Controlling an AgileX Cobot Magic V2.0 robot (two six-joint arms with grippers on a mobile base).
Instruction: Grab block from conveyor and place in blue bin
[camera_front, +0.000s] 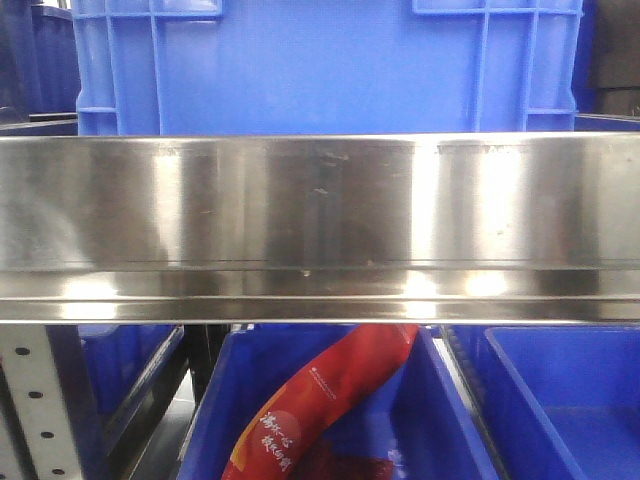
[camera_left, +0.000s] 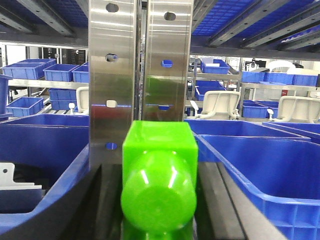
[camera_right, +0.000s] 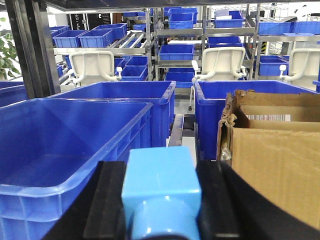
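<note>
In the left wrist view a bright green block (camera_left: 160, 150) with a rounded knob sits between my left gripper's (camera_left: 159, 169) dark fingers (camera_left: 106, 200), which are shut on it. It hangs between two blue bins, one at the right (camera_left: 260, 170) and one at the left (camera_left: 45, 140). In the right wrist view my right gripper (camera_right: 161, 165) is shut on a light blue block (camera_right: 160, 175) between black fingers (camera_right: 111, 195). A large blue bin (camera_right: 65, 145) lies just left of it. The conveyor is out of view.
A steel rail (camera_front: 320, 220) spans the front view, with a blue crate (camera_front: 320, 60) above and blue bins (camera_front: 560, 400) below, one holding a red package (camera_front: 320, 410). A steel upright (camera_left: 135, 75) stands behind the green block. A torn cardboard box (camera_right: 280, 165) sits right of the right gripper.
</note>
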